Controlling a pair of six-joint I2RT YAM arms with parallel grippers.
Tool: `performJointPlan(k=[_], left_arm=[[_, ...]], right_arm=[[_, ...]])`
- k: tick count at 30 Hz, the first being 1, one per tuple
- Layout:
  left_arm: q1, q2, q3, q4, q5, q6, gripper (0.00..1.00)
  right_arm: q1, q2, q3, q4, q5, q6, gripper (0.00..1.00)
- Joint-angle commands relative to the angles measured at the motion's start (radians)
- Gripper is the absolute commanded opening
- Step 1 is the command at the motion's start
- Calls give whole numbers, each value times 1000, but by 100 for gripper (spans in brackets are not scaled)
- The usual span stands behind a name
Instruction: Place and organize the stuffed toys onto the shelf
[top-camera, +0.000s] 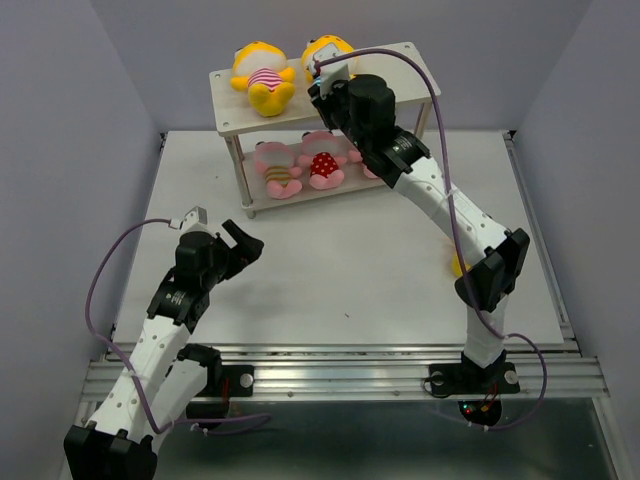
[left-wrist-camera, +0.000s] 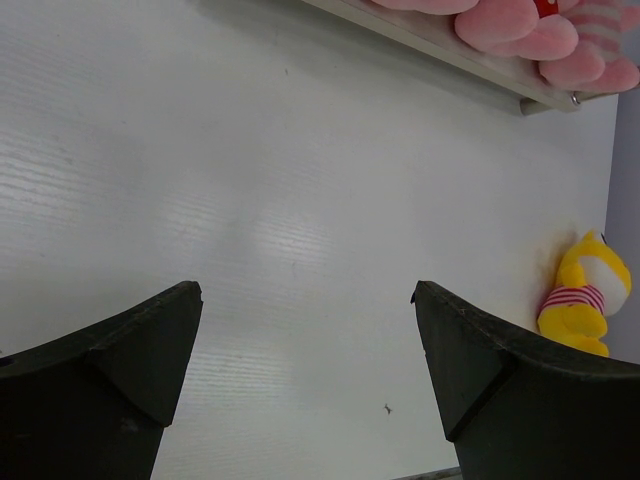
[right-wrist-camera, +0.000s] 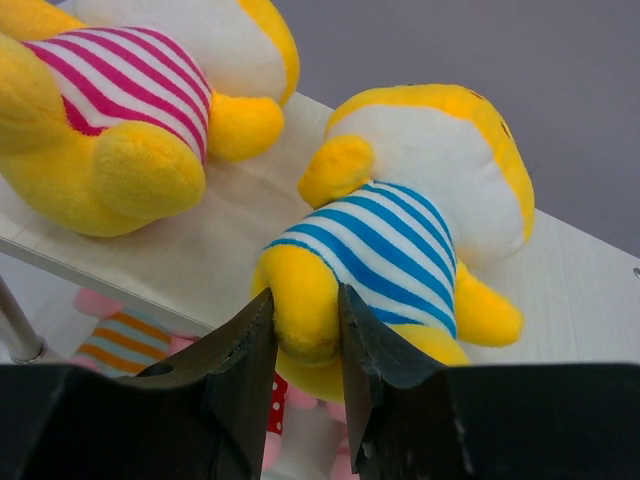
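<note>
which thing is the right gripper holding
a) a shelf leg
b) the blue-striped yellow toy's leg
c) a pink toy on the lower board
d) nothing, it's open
b: the right gripper has its fingers shut on a leg of the blue-striped toy, which lies on the top board of the shelf.

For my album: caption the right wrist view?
Right gripper pinching a blue-striped toy on the shelf, beside a pink-striped toy.
</note>
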Motion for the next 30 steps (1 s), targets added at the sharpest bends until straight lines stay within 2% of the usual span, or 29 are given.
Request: performJointPlan(k=[1,5,13,15,17,23,24,26,30], left_arm=[[-4,-11,22,13,-16,20,99],[-4,-10,24,11,-16,21,99],[-4,-11,22,14,-14,21,99],[-4,-7,22,14,-13,21,99],[-4,-1,24,16,-14,21,99],[-4,-2,24,16,-13,21,99],[-4,-2,24,17,-13,21,99],[-4,-2,22,19,-10,23,99],[-4,-2,21,22,-5,23,99]], right_arm=[[24,8,24,33,51,6,35],[33,11,27,41,51,15,36],[43,8,29,52,82,21,50],[43,2,29,58,77,23,59],[43,-6,27,65,78,26,61],[43,-37,30,76,77,41,76],[43,-44,32,75,86,44,87],[43,-52,32,81,94,49,98],[43,-84,13,91,108,58,100]])
